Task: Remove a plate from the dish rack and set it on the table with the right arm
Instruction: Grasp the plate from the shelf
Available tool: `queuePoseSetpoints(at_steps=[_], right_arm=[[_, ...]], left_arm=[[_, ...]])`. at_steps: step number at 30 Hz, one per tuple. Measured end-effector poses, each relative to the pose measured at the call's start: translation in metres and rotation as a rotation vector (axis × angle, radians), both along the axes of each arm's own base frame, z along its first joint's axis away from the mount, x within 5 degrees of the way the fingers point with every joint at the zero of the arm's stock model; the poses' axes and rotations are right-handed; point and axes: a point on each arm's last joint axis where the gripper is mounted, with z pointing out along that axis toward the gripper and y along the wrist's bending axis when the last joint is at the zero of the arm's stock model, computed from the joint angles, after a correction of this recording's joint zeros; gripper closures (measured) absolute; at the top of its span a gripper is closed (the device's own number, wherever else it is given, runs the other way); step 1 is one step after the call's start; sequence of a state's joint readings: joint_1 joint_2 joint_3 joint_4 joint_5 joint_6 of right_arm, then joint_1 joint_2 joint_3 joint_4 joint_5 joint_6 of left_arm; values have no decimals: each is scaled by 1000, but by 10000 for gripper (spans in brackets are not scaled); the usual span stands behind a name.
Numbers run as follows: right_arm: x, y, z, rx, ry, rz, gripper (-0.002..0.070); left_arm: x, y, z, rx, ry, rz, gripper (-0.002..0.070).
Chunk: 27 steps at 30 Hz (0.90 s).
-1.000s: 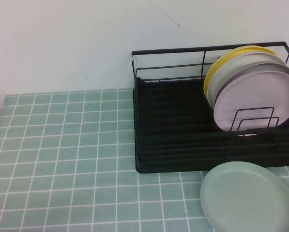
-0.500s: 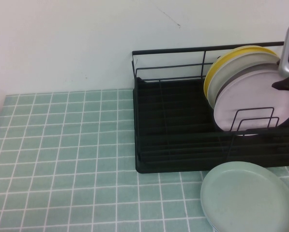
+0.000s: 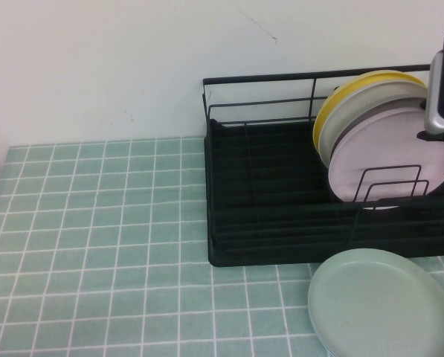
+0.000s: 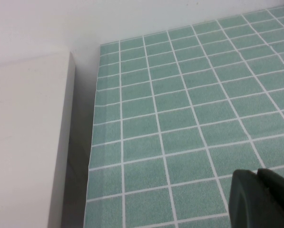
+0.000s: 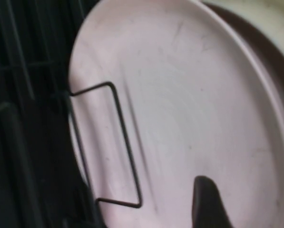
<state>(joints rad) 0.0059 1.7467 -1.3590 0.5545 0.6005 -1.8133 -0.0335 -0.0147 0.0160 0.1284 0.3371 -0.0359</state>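
The pale pink plate [image 3: 389, 152] stands upright at the front of a stack in the right end of the black wire dish rack [image 3: 266, 193], held by a wire divider. My right gripper [image 3: 439, 135], below the arm's silver-grey cylinder [image 3: 439, 97], is at the plate's upper right rim. The right wrist view shows the pink plate [image 5: 180, 104] close up, with one black finger [image 5: 206, 202] in front of its face and the other finger out of view. My left gripper [image 4: 260, 199] is shut and empty, well above the green tiled table [image 4: 180, 95].
A white/grey plate [image 3: 363, 104] and a yellow plate [image 3: 332, 104] stand behind the pink one. A pale green plate [image 3: 381, 309] lies on the table [image 3: 95, 245] in front of the rack. A white block [image 4: 27, 142] borders the table's left edge.
My right arm has come in from the right edge and now reaches the pink plate's upper right rim. The plates and the rack have not moved.
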Motion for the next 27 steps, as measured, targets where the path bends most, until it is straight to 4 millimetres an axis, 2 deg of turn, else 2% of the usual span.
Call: queuePoseSetpoints(at_steps=[13,16,18,20,21,25,27], right_arm=[[16,-4,-16,-23,-38,-42,341],[17,-4,-16,-25,-45,-47,397],[18,-4,-17,-26,-48,-50,468],[18,-5,-17,-25,-52,-54,572],[19,-5,-17,-18,-51,-61,595],[15,-4,-10,3,-48,-80,602],[10,-4,2,9,-65,-87,603]], left_arm=[[0,0,0,0,0,0,678],[0,0,0,0,0,0,679],[0,0,0,0,0,0,678],[0,0,0,0,0,0,678],[0,0,0,0,0,0,678],[0,0,0,0,0,0,678],[0,0,0,0,0,0,678]])
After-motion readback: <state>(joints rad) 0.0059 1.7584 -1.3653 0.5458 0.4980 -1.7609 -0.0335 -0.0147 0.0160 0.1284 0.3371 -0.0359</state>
